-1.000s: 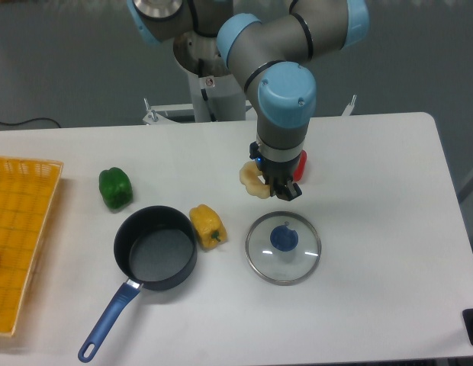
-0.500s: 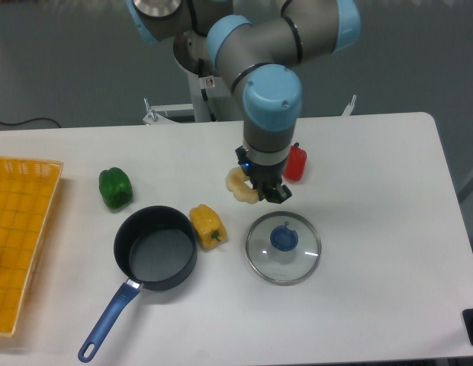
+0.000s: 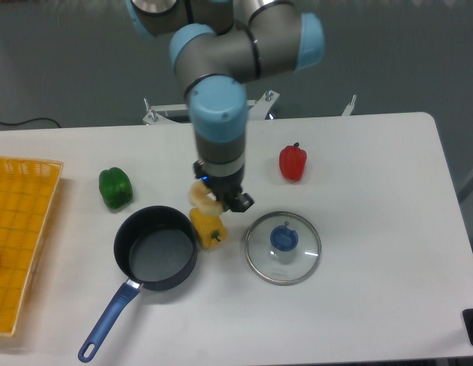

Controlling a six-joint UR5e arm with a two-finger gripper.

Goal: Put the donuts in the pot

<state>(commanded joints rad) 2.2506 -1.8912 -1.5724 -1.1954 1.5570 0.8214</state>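
Note:
My gripper (image 3: 218,200) is shut on the pale cream donut (image 3: 202,198) and holds it in the air above the yellow bell pepper (image 3: 209,226). The dark pot (image 3: 156,248) with a grey inside and a long blue handle (image 3: 108,319) stands on the white table, just down and left of the gripper. The pot's inside holds nothing.
A green pepper (image 3: 115,187) lies left of the pot. A red pepper (image 3: 293,162) stands to the right. A round glass lid (image 3: 283,247) with a blue knob lies right of the yellow pepper. A yellow basket (image 3: 17,236) sits at the table's left edge.
The gripper has carried the donut leftward, from beside the red pepper to above the yellow pepper near the pot. The red pepper now shows fully.

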